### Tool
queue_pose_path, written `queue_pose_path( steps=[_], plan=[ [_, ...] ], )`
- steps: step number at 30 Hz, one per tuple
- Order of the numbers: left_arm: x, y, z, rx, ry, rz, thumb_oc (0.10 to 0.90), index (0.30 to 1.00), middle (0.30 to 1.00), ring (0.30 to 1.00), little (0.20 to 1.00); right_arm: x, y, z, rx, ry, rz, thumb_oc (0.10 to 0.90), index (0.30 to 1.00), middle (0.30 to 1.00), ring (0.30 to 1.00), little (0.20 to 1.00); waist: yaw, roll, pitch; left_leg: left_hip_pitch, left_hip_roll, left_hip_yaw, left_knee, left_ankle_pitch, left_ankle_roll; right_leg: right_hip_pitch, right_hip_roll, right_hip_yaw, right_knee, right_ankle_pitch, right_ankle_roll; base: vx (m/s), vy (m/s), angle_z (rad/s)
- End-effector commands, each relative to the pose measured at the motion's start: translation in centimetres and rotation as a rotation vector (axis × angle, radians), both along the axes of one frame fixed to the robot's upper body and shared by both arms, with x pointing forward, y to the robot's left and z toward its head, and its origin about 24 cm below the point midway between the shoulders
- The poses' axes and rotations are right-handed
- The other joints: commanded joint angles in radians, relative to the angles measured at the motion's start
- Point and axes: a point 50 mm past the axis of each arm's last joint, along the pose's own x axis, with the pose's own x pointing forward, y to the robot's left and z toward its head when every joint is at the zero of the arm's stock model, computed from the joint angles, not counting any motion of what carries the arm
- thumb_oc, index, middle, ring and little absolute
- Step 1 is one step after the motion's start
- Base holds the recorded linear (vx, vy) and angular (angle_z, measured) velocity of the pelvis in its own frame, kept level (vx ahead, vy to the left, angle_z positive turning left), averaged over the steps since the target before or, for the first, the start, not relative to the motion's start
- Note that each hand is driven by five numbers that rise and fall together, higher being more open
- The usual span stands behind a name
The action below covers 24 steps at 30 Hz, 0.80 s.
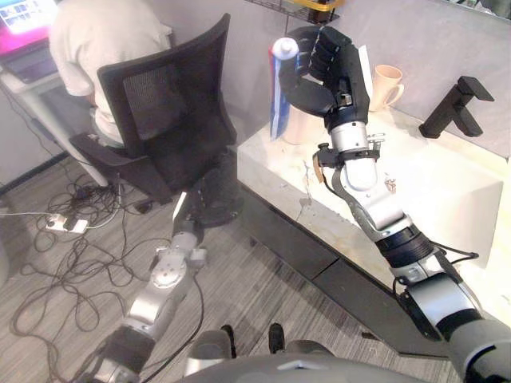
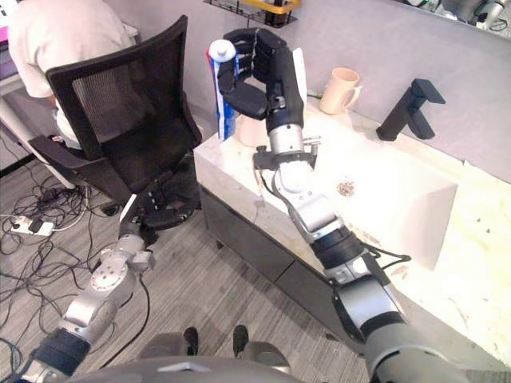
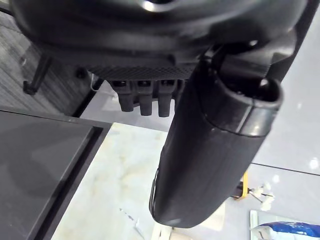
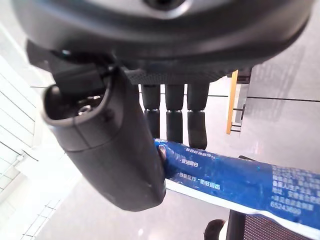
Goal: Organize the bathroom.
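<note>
- The right hand (image 2: 259,72) is raised above the bench (image 2: 375,191), thumb and fingers pinching a blue toothpaste tube (image 2: 224,100) with its white cap up.
- The left hand (image 1: 206,199) hangs low by the office chair (image 1: 172,104), fingers open, holding nothing.

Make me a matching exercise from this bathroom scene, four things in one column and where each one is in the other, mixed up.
Things:
1. toothpaste tube
2. mug
3. faucet
4. office chair

Places:
A. on the countertop by the wall
B. beside the counter, a person seated in it
C. held up in the right hand
D. at the back of the sink

Pairs: 1-C, 2-A, 3-D, 4-B
</note>
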Motion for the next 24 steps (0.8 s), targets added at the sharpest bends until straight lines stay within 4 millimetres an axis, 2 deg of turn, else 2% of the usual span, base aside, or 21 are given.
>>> queue_pose_path(
  steps=[1, 2, 3, 4, 6, 8, 10, 11, 15, 18, 19, 21, 22, 24],
  plan=[
    [2.0, -0.7, 4.0, -0.042, -0.225, -0.047, 0.8, 0.9, 0.9, 0.9, 0.9, -2.1, 0.9, 8.9, 0.121, -0.443, 0.008, 0.4, 0.3, 0.3, 0.3, 0.3, 0.013, -0.014, -0.038, -0.047, 0.029, -0.031, -0.072, -0.014, 0.016, 0.041, 0.008, -0.089, 0.025, -0.087, 0.028, 0.31, 0.122, -0.13],
    [2.0, -0.8, 4.0, -0.042, -0.224, -0.048, 0.8, 0.9, 0.9, 0.9, 0.9, -2.1, 0.9, 9.0, 0.121, -0.445, 0.006, 0.4, 0.3, 0.3, 0.3, 0.3, 0.015, -0.012, -0.037, -0.04, 0.038, -0.034, -0.102, -0.001, 0.01, 0.047, 0.008, -0.089, 0.025, -0.09, 0.028, 0.42, 0.186, -0.05],
    [1.8, -0.9, 4.0, -0.044, -0.222, -0.052, 0.8, 0.9, 0.9, 0.9, 0.9, -2.0, 0.9, 9.2, 0.119, -0.462, -0.015, 0.4, 0.3, 0.3, 0.3, 0.3, 0.022, -0.002, -0.038, -0.036, 0.094, -0.055, -0.22, 0.071, -0.019, 0.068, 0.009, -0.089, 0.02, -0.106, 0.031, 0.33, 0.161, -0.06],
    [1.8, -0.9, 3.9, -0.046, -0.22, -0.053, 0.8, 0.9, 0.9, 0.9, 0.9, -2.0, 0.9, 9.2, 0.114, -0.465, -0.026, 0.4, 0.3, 0.3, 0.3, 0.3, 0.024, 0.002, -0.039, -0.043, 0.124, -0.062, -0.257, 0.105, -0.032, 0.079, 0.006, -0.089, 0.017, -0.112, 0.034, 0.47, 0.225, 0.01],
    [1.6, -0.9, 3.7, -0.05, -0.209, -0.055, 0.8, 0.9, 0.9, 0.9, 0.9, -2.0, 1.1, 9.3, 0.119, -0.47, -0.037, 0.4, 0.3, 0.3, 0.3, 0.3, 0.038, 0.025, -0.037, -0.067, 0.19, -0.112, -0.364, 0.231, -0.069, 0.127, 0.003, -0.079, 0.015, -0.148, 0.039, 0.49, 0.244, 0.04],
    [1.6, -0.9, 3.5, -0.043, -0.208, -0.064, 0.8, 0.9, 0.9, 0.9, 0.9, -2.1, 1.3, 9.3, 0.119, -0.476, -0.043, 0.4, 0.3, 0.3, 0.3, 0.3, 0.044, 0.034, -0.039, -0.086, 0.197, -0.117, -0.362, 0.247, -0.073, 0.152, -0.006, -0.075, 0.026, -0.177, 0.046, 0.44, 0.236, -0.02],
    [1.8, -0.7, 3.8, -0.031, -0.219, -0.07, 0.8, 0.9, 0.9, 0.9, 0.9, -2.2, 1.5, 9.5, 0.118, -0.491, -0.036, 0.4, 0.3, 0.3, 0.3, 0.3, 0.051, 0.036, -0.049, -0.081, 0.179, -0.133, -0.353, 0.207, -0.066, 0.165, -0.043, -0.069, 0.037, -0.187, 0.072, 0.42, 0.278, -0.5],
    [2.0, -0.5, 4.0, -0.014, -0.223, -0.068, 0.8, 0.9, 0.9, 0.9, 0.9, -2.3, 1.7, 9.6, 0.116, -0.514, -0.032, 0.4, 0.3, 0.3, 0.3, 0.3, 0.059, 0.036, -0.056, -0.073, 0.155, -0.148, -0.335, 0.17, -0.062, 0.164, -0.076, -0.07, 0.051, -0.19, 0.096, 0.31, 0.259, -0.96],
    [2.2, -0.8, 3.9, 0.009, -0.205, -0.084, 0.8, 0.9, 0.9, 0.9, 0.9, -2.7, 1.7, 9.5, 0.134, -0.524, -0.043, 0.4, 0.3, 0.3, 0.3, 0.3, 0.053, 0.037, -0.069, -0.078, 0.111, -0.135, -0.285, 0.121, -0.043, 0.143, -0.127, -0.072, 0.103, -0.189, 0.134, 0.31, 0.249, -0.8],
    [2.1, -1.0, 3.7, 0.018, -0.19, -0.099, 0.8, 0.9, 0.9, 0.9, 0.9, -3.2, 1.1, 9.9, 0.142, -0.545, -0.073, 0.4, 0.3, 0.3, 0.3, 0.3, 0.049, 0.033, -0.091, -0.067, 0.065, -0.122, -0.286, 0.097, -0.009, 0.125, -0.166, -0.068, 0.169, -0.139, 0.145, 0.33, 0.255, -0.26],
    [2.0, -1.2, 3.4, 0.023, -0.169, -0.111, 0.8, 0.9, 0.9, 0.9, 0.9, -3.5, 0.5, 10.1, 0.151, -0.566, -0.103, 0.4, 0.3, 0.3, 0.3, 0.3, 0.052, 0.024, -0.106, -0.064, 0.033, -0.12, -0.282, 0.08, 0.014, 0.116, -0.199, -0.078, 0.215, -0.064, 0.148, 0.2, 0.14, -0.1],
    [2.0, -1.2, 3.2, 0.025, -0.162, -0.116, 0.8, 0.9, 0.9, 0.9, 0.9, -3.5, 0.3, 10.2, 0.154, -0.571, -0.112, 0.4, 0.3, 0.3, 0.3, 0.3, 0.052, 0.022, -0.109, -0.061, 0.027, -0.119, -0.283, 0.077, 0.018, 0.111, -0.206, -0.08, 0.225, -0.05, 0.149, 0.19, 0.154, -0.1],
    [2.0, -1.5, 2.8, 0.029, -0.148, -0.116, 0.8, 0.9, 0.9, 0.9, 0.9, -3.8, 0.1, 10.4, 0.147, -0.6, -0.133, 0.4, 0.3, 0.3, 0.3, 0.3, 0.046, 0.029, -0.112, -0.035, 0.012, -0.105, -0.285, 0.056, 0.035, 0.055, -0.239, -0.085, 0.337, 0.024, 0.148, 0.23, 0.215, -0.11],
    [1.9, -1.5, 2.7, 0.029, -0.142, -0.111, 0.8, 0.9, 0.9, 0.9, 0.9, -3.9, -0.1, 10.5, 0.145, -0.606, -0.133, 0.4, 0.3, 0.3, 0.3, 0.3, 0.041, 0.035, -0.111, -0.019, 0.01, -0.096, -0.288, 0.048, 0.04, 0.026, -0.24, -0.084, 0.374, 0.033, 0.145, 0.16, 0.143, -0.17]
  ],
)
